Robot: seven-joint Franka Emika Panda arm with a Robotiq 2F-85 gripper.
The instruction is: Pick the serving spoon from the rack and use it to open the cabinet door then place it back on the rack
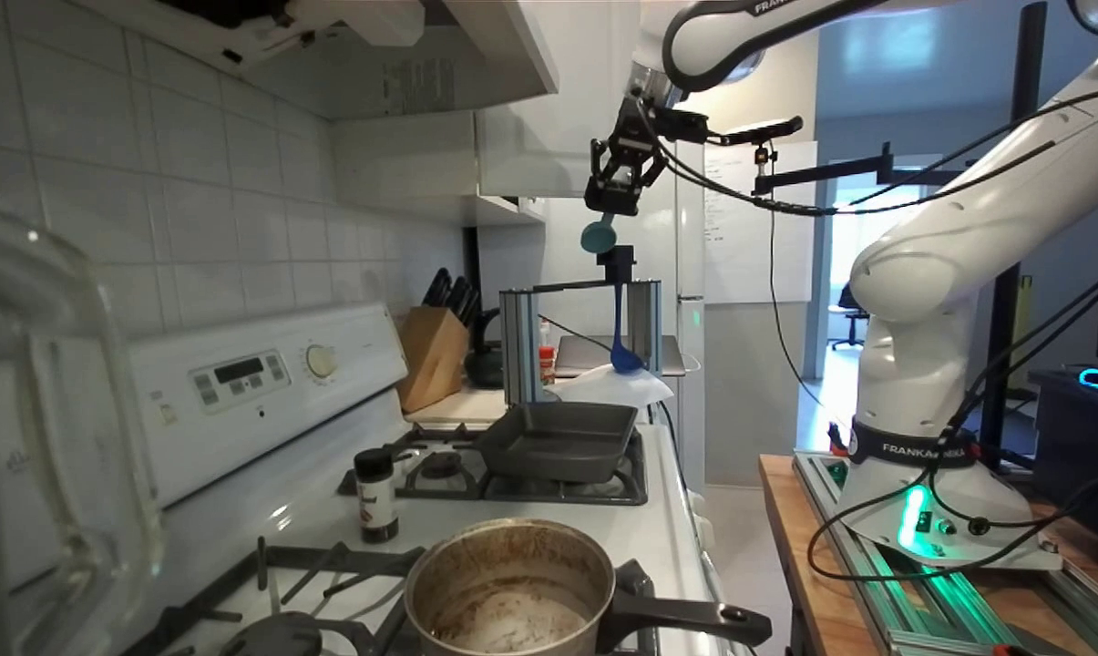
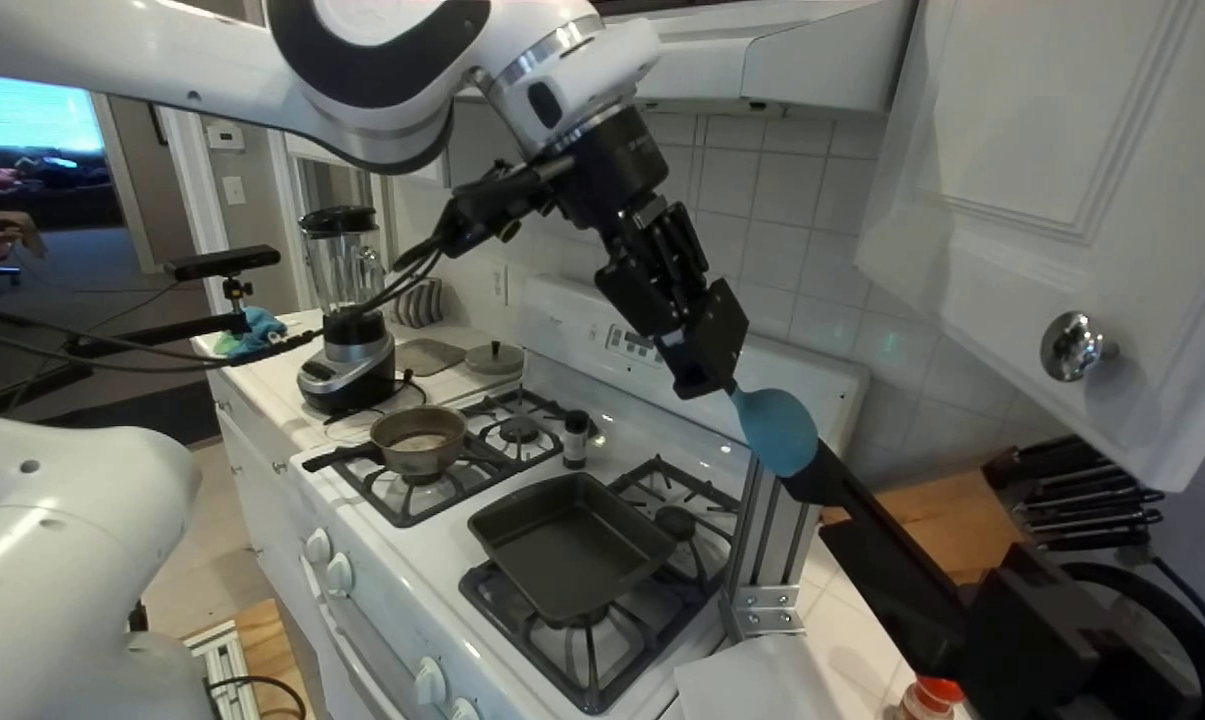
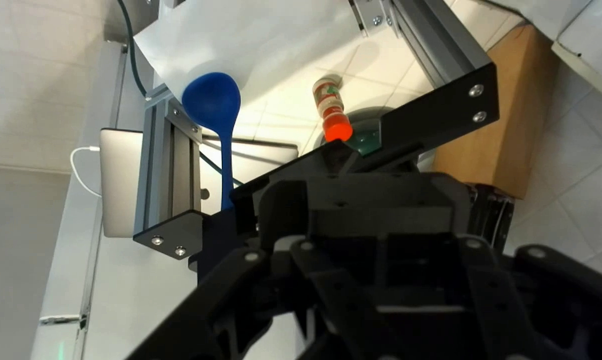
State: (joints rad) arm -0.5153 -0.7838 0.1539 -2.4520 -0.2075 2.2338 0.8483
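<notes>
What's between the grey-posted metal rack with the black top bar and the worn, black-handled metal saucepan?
Going from the rack to the saucepan: the dark grey square baking pan, then a strip of white stovetop. Shows in both exterior views.

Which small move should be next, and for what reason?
Probably lower the black gripper slightly toward the grey metal rack, because the gripper holds the teal round-headed spoon above it, and the white panelled cabinet door appears open.

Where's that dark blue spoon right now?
In an exterior view, the dark blue spoon hangs from the rack, just left of its right-hand post.
</notes>
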